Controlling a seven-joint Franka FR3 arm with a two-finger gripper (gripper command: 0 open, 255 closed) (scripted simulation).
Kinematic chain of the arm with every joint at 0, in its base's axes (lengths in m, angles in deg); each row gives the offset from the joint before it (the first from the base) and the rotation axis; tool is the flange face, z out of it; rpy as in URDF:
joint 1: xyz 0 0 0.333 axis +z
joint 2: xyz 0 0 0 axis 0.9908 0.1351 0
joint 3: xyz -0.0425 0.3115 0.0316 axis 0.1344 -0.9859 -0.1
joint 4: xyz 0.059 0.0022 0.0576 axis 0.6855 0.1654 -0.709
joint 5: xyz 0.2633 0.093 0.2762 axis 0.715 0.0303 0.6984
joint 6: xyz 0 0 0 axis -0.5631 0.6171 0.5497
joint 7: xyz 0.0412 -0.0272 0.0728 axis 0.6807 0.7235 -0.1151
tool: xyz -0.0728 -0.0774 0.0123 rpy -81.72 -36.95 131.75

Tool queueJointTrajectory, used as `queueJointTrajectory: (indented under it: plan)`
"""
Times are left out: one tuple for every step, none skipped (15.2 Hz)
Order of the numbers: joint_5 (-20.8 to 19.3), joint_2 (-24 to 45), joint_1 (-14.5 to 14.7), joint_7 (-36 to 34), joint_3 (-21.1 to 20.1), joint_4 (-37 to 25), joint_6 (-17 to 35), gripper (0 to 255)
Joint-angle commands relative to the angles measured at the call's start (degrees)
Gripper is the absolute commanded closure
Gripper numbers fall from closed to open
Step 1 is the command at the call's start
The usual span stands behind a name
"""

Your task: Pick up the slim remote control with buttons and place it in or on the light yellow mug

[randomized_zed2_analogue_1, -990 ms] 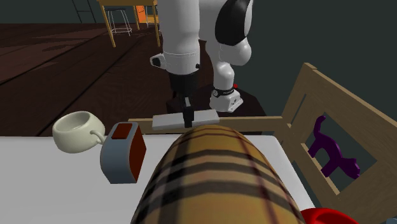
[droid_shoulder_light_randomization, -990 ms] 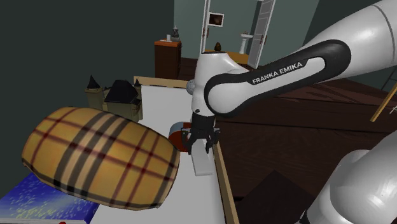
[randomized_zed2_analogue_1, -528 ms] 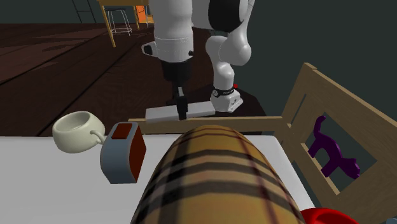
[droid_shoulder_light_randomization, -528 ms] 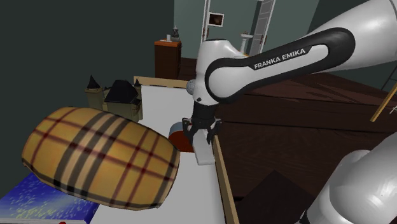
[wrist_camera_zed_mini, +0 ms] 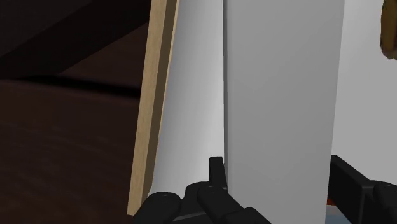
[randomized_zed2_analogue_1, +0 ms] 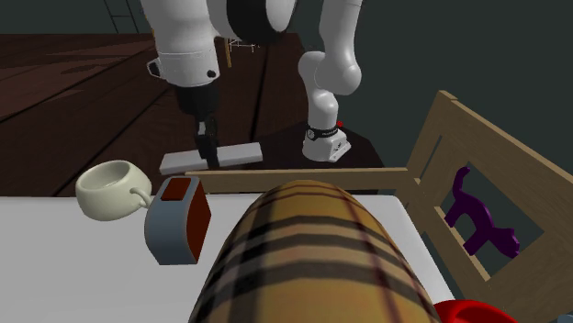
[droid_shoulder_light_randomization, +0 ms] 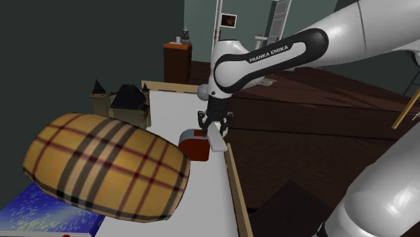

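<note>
End effector (randomized_zed2_analogue_1: 207,152) tight around grey remote (randomized_zed2_analogue_1: 239,156)

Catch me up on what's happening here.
The white Franka arm has its jaws shut on a slim, plain grey remote, holding it by the wooden edge of the table. The pale mug sits on the white tabletop, to the second exterior view's left of the remote, with nothing in it. The remote is not yet over the mug.
</note>
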Motion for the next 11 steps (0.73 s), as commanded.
queueJointTrajectory:
  plan:
    - [-1.0, 2.4, -1.1, 1.5, 1.1, -2.7, -0.4, 255]
    - [-1.5, 3.7, -1.7, 2.4, 1.6, -4.1, -0.6, 255]
    - [-2.0, 5.0, -2.2, 3.2, 2.1, -5.6, -0.9, 255]
    - [-2.5, 6.4, -2.7, 3.9, 2.7, -7.2, -1.1, 255]
    - [-3.0, 7.8, -3.2, 4.7, 3.2, -8.8, -1.4, 255]
    - [-3.4, 9.3, -3.7, 5.5, 3.6, -10.6, -1.8, 255]
    - [-3.8, 10.7, -4.2, 6.2, 4.1, -12.3, -2.2, 255]
    - [-4.2, 12.2, -4.6, 6.9, 4.5, -14.2, -2.6, 255]
    - [-4.6, 13.8, -5.0, 7.7, 5.0, -16.1, -3.1, 255]
    - [-4.9, 15.3, -5.5, 8.4, 5.4, -18.2, -3.6, 255]
    - [-5.3, 16.9, -5.8, 9.1, 5.8, -20.2, -4.1, 255]
